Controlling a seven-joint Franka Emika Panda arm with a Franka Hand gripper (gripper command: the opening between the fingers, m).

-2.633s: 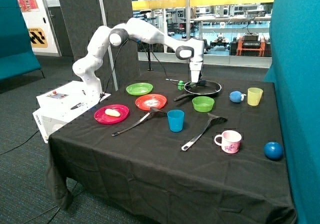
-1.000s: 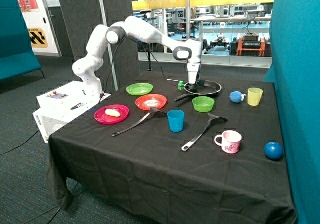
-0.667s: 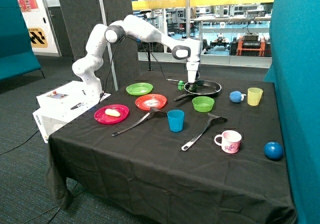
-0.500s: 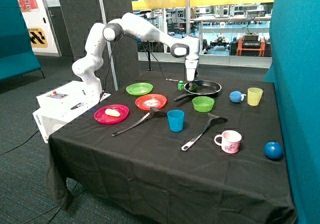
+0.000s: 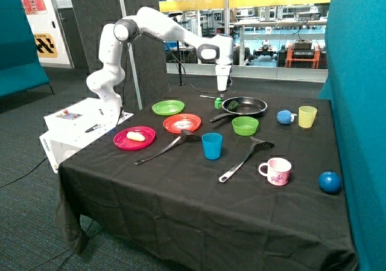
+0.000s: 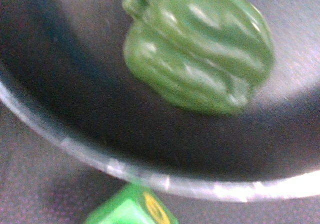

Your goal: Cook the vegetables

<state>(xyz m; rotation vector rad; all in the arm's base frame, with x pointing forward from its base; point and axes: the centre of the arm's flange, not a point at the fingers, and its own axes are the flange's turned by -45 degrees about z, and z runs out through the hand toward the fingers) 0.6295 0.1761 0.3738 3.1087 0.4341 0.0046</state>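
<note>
Green pepper (image 6: 197, 47) below the gripper (image 5: 221, 92) in pan (image 6: 100, 154): likely light, stiff, glossy-slick, best pinched across ribbed body; jaw state impossible to tell.

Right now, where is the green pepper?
The green pepper lies inside the black frying pan, near its rim beside the bright green cube.

Glossy white arm (image 5: 158, 26) of rounded, tubular segments with dark grey rings and caps at the joints, slim pale gripper (image 5: 221, 92) at the tip, thin black cable along the lower links, bulky white base (image 5: 99, 85) on a white box.
</note>
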